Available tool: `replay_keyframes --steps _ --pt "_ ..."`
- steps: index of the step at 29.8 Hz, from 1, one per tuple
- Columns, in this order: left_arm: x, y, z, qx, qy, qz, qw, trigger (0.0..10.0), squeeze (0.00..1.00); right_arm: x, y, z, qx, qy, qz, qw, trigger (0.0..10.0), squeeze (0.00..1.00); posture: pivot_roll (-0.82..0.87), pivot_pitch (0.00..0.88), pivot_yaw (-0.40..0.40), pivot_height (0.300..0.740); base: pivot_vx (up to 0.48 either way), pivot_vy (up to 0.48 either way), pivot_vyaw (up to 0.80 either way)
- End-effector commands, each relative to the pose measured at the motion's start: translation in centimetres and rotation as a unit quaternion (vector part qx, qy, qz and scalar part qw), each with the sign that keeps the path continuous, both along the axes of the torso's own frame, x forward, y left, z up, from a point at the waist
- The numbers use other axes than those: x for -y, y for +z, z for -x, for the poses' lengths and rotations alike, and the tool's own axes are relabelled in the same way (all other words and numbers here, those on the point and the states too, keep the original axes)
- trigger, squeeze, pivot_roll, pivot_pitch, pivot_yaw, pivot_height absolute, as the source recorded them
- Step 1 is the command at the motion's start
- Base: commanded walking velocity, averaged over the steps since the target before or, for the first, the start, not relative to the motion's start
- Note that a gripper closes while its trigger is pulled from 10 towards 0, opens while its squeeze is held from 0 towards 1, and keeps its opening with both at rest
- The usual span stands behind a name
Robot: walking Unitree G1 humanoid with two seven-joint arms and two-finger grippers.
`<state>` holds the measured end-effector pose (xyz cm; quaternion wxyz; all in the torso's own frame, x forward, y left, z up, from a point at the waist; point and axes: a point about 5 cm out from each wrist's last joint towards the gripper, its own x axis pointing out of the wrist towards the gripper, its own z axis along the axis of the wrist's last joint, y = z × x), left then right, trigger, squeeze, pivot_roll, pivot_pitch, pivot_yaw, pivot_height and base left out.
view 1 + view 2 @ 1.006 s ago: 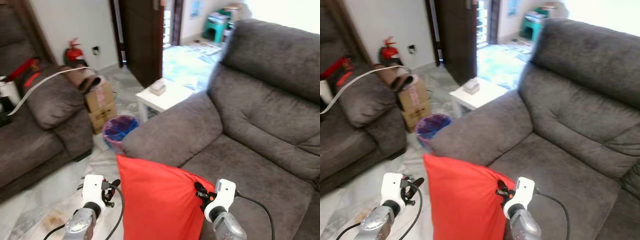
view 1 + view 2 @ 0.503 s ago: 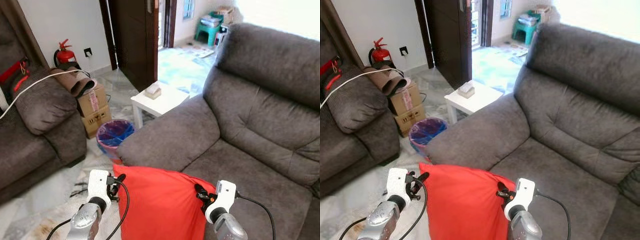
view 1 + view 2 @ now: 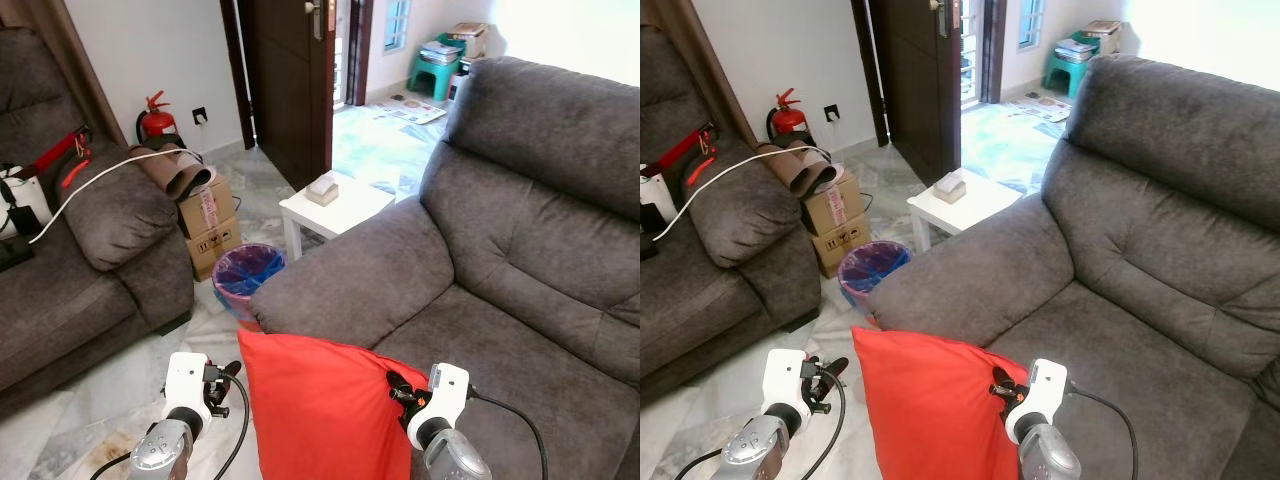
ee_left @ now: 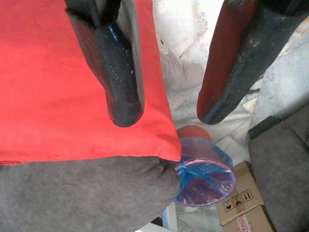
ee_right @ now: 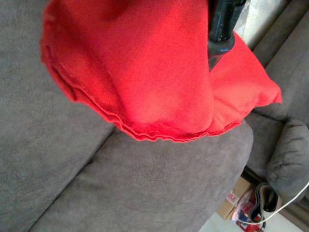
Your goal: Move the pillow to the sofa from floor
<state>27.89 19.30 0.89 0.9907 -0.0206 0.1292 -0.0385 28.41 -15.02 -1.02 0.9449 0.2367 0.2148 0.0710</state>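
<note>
A red pillow [image 3: 325, 410] hangs upright between the robot's two arms, in front of a grey fabric sofa [image 3: 500, 270]. The right gripper [image 3: 397, 387] pinches the pillow's upper right corner, its black fingers closed into the bunched red cloth. The left gripper [image 3: 228, 378] sits just beside the pillow's left edge; seen from its wrist camera, its two black fingers [image 4: 116, 77] are spread apart with nothing between them, one lying across the red fabric.

Beyond the left gripper stands a waste bin [image 3: 246, 272] lined with a blue bag, on a pale marble-patterned floor [image 3: 90, 400]. Further off are stacked cardboard boxes [image 3: 208, 228] with printed handling symbols and a red-lettered label (too small to read). A second grey sofa [image 3: 70, 260] lies to the left of that gripper, with a white cable [image 3: 110, 175] draped over it. A red fire extinguisher [image 3: 155, 120] stands by the wall. Ahead of the right gripper are a small white table [image 3: 335, 205] and a dark wooden door [image 3: 290, 80].
</note>
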Motion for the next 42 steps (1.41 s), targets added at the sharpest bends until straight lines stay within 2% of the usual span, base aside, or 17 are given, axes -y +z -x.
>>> replay_keyframes --steps 1,7,26,42 --pt "-0.23 0.02 0.09 0.003 0.007 0.004 1.000 10.0 0.00 1.09 2.36 -2.00 0.063 -0.022 0.009 0.998 10.0 0.00 0.19 0.073 0.013 0.740 -0.262 0.000 0.00" --pt "-0.15 0.06 0.03 0.005 0.007 0.004 1.000 10.0 0.00 1.16 2.42 -2.05 0.063 -0.021 0.011 0.998 10.0 0.00 0.19 0.065 0.008 0.740 -0.276 0.000 0.00" --pt "0.16 -0.06 0.02 0.003 0.013 0.007 1.000 10.0 0.00 1.52 2.42 -2.09 0.058 -0.021 0.016 0.998 10.0 0.00 0.18 0.066 -0.006 0.740 0.000 0.000 0.00" --pt "0.24 -0.16 0.08 0.002 0.016 0.008 1.000 10.0 0.00 1.22 2.32 -2.07 0.053 -0.010 0.014 0.998 10.0 0.00 0.18 0.073 -0.011 0.740 0.000 0.000 -0.79"
